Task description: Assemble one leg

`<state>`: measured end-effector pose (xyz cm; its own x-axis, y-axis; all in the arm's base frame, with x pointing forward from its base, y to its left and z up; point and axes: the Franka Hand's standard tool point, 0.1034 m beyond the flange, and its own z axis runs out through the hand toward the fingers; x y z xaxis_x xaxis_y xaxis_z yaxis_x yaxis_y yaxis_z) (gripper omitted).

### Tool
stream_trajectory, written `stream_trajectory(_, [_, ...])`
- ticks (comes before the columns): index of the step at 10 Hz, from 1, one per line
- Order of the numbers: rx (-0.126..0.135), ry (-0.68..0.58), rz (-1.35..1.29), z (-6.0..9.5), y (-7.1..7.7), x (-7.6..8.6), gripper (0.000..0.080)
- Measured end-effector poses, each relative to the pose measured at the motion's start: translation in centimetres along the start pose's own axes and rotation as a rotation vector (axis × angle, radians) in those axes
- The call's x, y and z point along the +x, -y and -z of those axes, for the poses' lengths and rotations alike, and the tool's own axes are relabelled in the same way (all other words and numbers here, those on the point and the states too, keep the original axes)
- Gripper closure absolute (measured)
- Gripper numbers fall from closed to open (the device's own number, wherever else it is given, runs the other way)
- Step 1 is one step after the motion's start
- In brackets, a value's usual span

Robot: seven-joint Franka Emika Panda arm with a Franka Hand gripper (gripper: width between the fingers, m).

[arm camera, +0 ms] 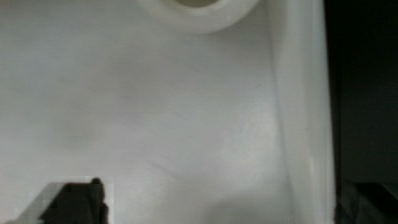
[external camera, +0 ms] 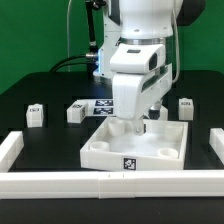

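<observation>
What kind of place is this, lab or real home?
Probably a robot lab test bench: black tabletop fenced by long white rim bars, green backdrop, and marker-tagged small chunky white plastic blocks.

No readable text or numbers; only marker tag (external camera: 129,163) patterns on panel (external camera: 105,155), leg (external camera: 35,114), marker board (external camera: 103,104).

Panel (external camera: 165,147) fills the counter's (external camera: 45,140) front middle. Arm (external camera: 140,60) hangs straight over it, jaws spread low above its floor, raised wall (arm camera: 306,110) near one side. Front bar (external camera: 100,181) fences the front edge. Side bar (external camera: 10,148) fences the edge on the exterior view's left, opposite bar (external camera: 214,146) the other. Free lane: bare counter between panel and side bar. Toward the back edge, first leg (external camera: 35,114) and second leg (external camera: 75,112) stand apart, gap passable. Third leg (external camera: 186,105) stands alone toward the other back corner.
</observation>
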<state>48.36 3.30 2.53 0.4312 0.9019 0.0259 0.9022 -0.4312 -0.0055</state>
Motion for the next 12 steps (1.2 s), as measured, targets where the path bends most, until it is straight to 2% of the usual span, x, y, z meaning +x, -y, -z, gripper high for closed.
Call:
stream_trajectory(4, [-0.008, 0.017, 0.111, 0.0, 0.9, 0.4, 0.015])
stream_trajectory(7, [0.007, 0.024, 0.131, -0.7, 1.5, 0.2, 0.015])
stream_trajectory(10, [-0.008, 0.022, 0.131, 0.3, 1.3, 1.0, 0.015])
stream_trajectory(12, [0.011, 0.026, 0.119, -0.8, 1.5, 0.4, 0.015])
